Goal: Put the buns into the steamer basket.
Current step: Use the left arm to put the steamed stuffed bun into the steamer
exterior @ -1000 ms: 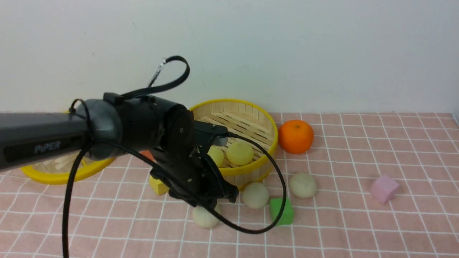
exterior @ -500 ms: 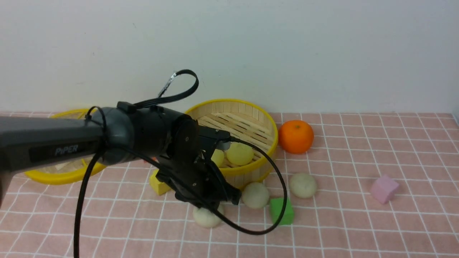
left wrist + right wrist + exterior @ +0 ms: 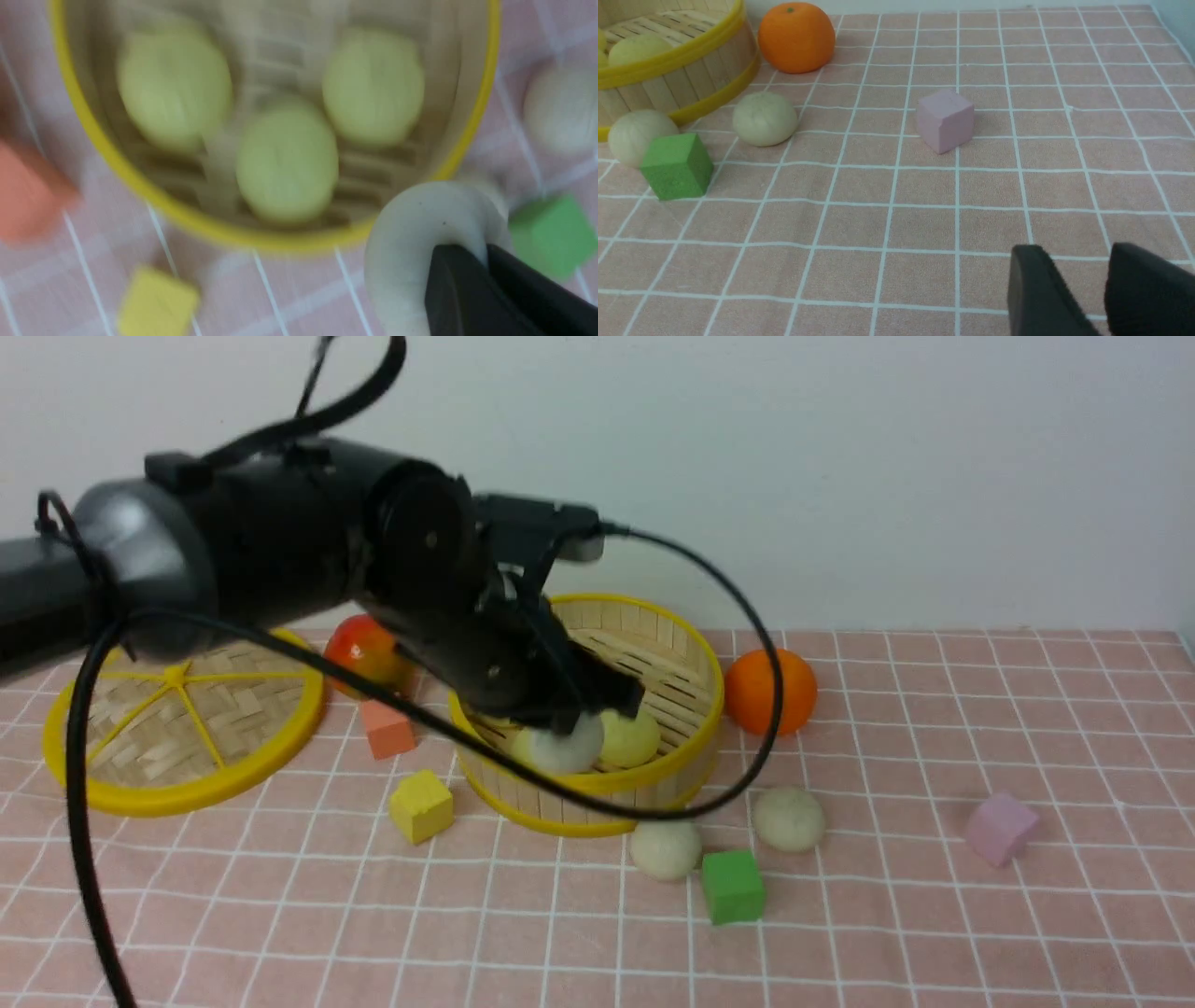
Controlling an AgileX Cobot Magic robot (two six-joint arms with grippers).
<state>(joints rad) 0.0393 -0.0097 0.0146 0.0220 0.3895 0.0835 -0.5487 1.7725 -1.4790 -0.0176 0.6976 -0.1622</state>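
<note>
My left gripper (image 3: 571,728) is shut on an off-white bun (image 3: 563,751) and holds it above the front rim of the steamer basket (image 3: 695,658). In the left wrist view the fingers (image 3: 460,284) pinch that bun (image 3: 416,233) just outside the basket's rim (image 3: 280,240), and three pale yellow buns (image 3: 287,158) lie on the slatted floor. Two off-white buns (image 3: 665,849) (image 3: 789,819) rest on the cloth in front of the basket. My right gripper (image 3: 1078,261) is open and empty, low over the cloth, far from the buns.
A green cube (image 3: 733,887) sits beside the two loose buns. A yellow cube (image 3: 421,805), an orange cube (image 3: 387,728), an apple (image 3: 359,649) and the flat lid (image 3: 182,784) are left of the basket. An orange (image 3: 784,695) and a pink cube (image 3: 1001,828) are to its right.
My left gripper, which was low over the off-white bun on the cloth in front of the basket, has lifted that bun up and back to the basket's front rim.
</note>
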